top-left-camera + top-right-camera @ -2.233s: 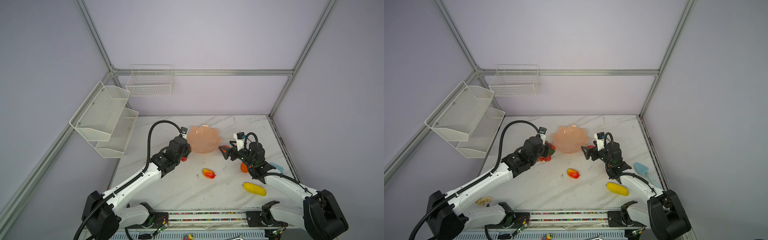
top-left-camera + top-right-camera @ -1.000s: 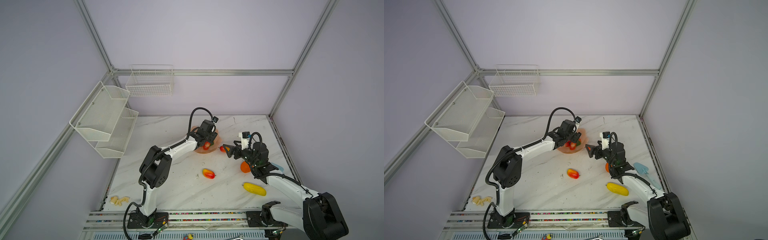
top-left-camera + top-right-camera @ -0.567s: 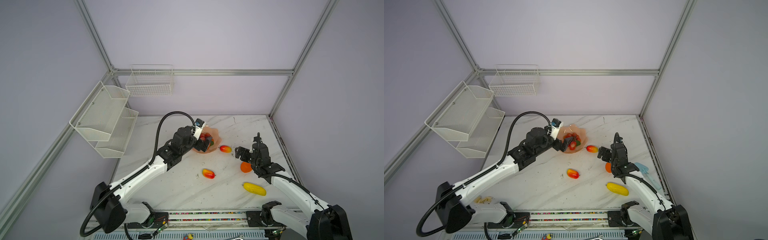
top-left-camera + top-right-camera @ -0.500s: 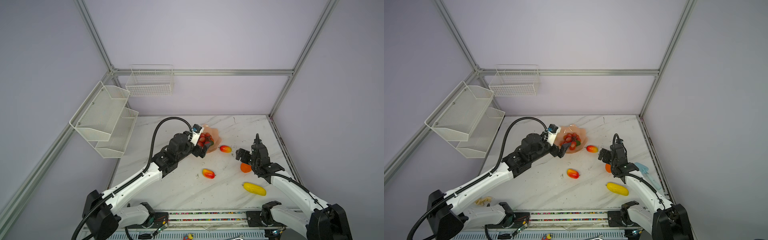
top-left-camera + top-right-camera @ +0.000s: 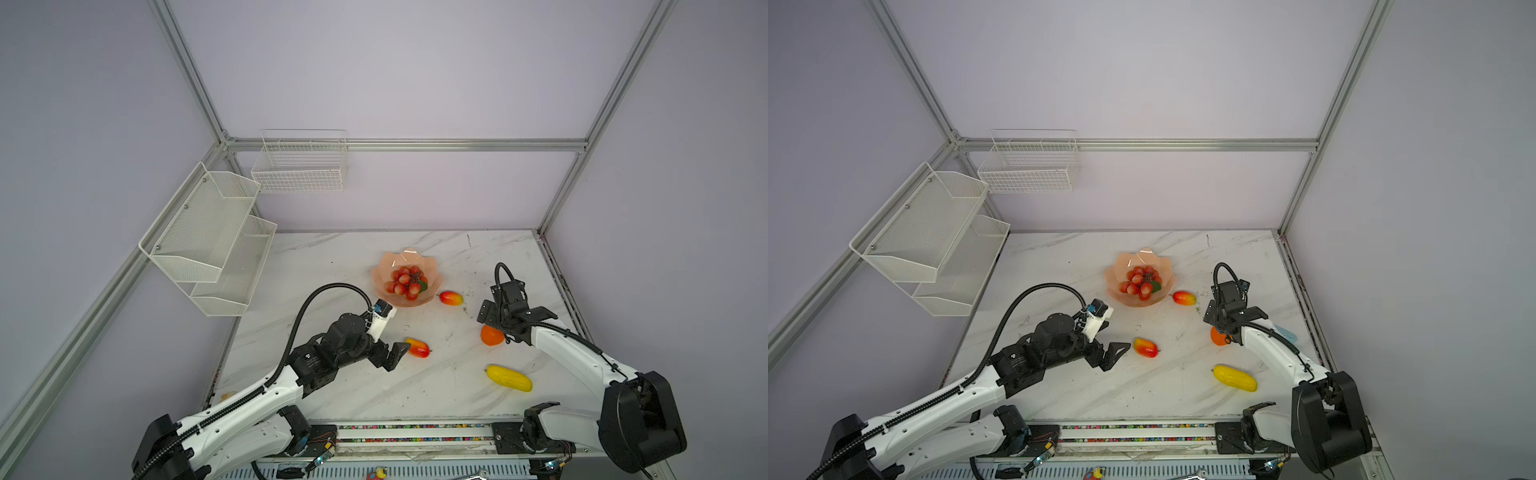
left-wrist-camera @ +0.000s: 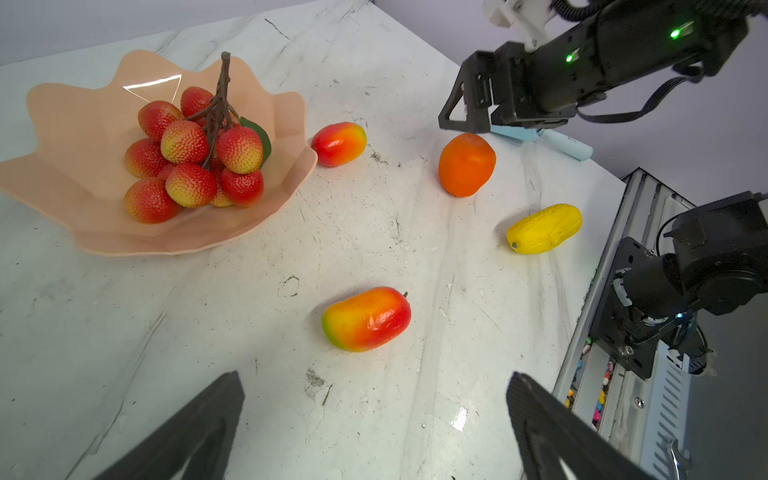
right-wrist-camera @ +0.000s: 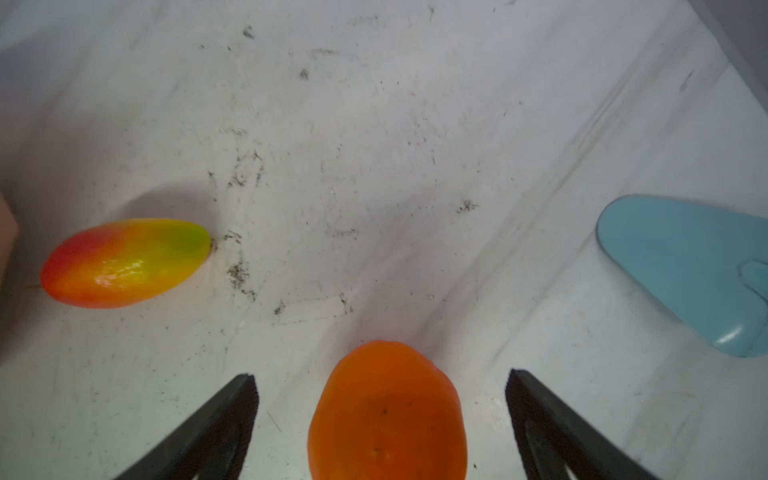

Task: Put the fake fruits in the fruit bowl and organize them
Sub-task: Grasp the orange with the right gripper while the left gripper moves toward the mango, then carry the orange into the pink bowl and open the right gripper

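- While the bumpy red-yellow lychee bunch with its dark stem lies inside the translucent peach-pink bowl with the scalloped petal rim, the four other plastic fruits sit out on the white marble tabletop.
- In both top views the bowl stands toward the back of the table, near its middle. The bunch sits at the bowl's centre with a green leaf at one side.
- One small red-yellow mango lies just beside the bowl's rim, on the right arm's side. Whether it touches the rim cannot be told.
- The second mango lies alone nearer the front, just ahead of the left gripper. That gripper's black jaws are spread wide with nothing between them.
- The round orange sits between the spread jaws of the right gripper. Bare marble shows on either side of the fruit, so it is not pinched.
- The bumpy yellow oblong fruit lies toward the front right, apart from the orange.
- A flat light-blue plastic tool rests by the table's right edge, beside the right arm.
- A white wire basket hangs on the back wall and a two-tier white mesh shelf on the left wall.
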Motion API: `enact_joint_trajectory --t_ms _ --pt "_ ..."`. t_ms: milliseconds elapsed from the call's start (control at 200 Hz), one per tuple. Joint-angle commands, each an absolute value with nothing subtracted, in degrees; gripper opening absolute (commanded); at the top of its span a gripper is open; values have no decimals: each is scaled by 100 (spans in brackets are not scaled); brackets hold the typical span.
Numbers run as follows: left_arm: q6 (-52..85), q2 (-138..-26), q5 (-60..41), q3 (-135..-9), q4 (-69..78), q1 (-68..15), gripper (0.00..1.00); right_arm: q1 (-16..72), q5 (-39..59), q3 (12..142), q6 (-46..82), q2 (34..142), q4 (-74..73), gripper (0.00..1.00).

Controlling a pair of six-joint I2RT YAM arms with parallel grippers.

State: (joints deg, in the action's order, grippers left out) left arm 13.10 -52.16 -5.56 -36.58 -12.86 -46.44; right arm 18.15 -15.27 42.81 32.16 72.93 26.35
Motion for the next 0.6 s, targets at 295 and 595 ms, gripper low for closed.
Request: enact_joint_trajectory --t_ms 295,595 --pt "1322 -4721 -433 -3429 -1406 -4667 100 2309 -1659 4319 3552 7768 3039 97" --pt "1305 -4679 -280 -3480 -1511 -4674 100 2333 -1610 4366 3607 7803 2999 61"
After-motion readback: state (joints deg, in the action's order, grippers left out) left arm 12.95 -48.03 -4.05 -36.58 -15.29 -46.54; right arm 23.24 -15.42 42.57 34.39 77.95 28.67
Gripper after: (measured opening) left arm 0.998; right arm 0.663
